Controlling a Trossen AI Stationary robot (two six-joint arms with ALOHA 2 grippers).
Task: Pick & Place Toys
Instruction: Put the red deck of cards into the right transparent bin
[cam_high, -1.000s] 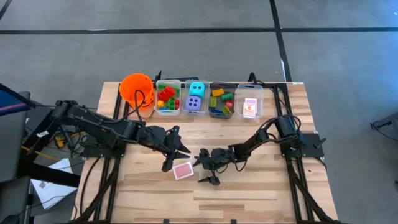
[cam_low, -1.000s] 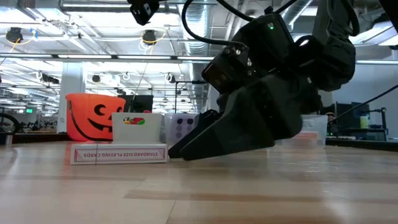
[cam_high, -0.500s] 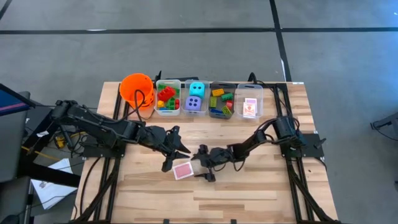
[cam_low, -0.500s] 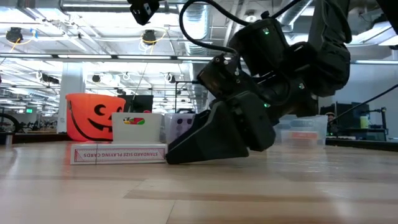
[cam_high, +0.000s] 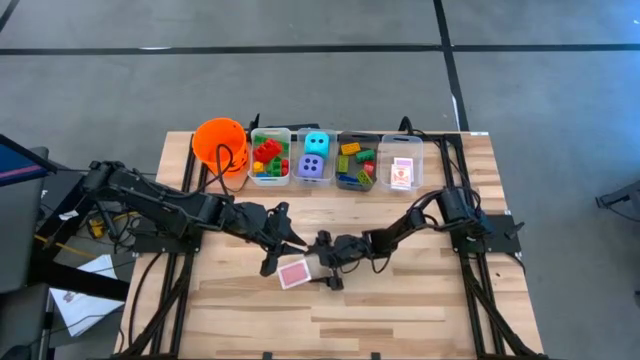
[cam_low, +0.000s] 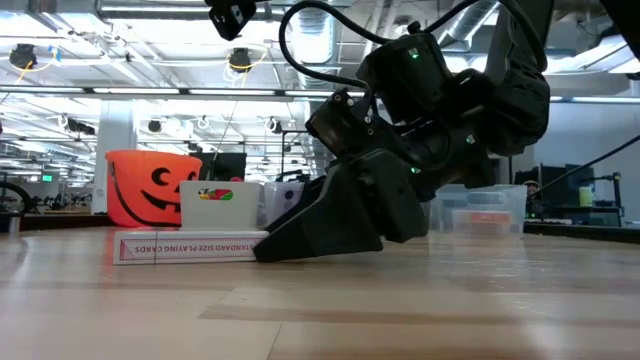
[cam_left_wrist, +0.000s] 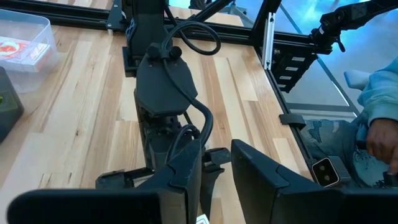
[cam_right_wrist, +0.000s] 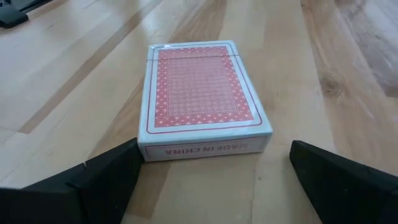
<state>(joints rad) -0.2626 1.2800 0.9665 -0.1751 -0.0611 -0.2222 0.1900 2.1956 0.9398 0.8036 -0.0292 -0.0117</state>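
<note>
Seen from above, the pink-backed card box (cam_high: 294, 275) lies flat on the bare wood in front of the row of clear bins (cam_high: 335, 160), with the right gripper (cam_high: 321, 266) at its side and the left gripper (cam_high: 281, 245) just behind it, toward the bins. Only the right wrist view shows the fit: the box (cam_right_wrist: 202, 99) lies face-up, its long axis running straight away between the widely spread fingers (cam_right_wrist: 102, 174), one short end toward the wrist, neither finger clearly touching. The low view shows a long side edge (cam_low: 190, 246) flat on the table. The left gripper's fingers (cam_left_wrist: 186, 174) stand narrowly apart, empty.
</note>
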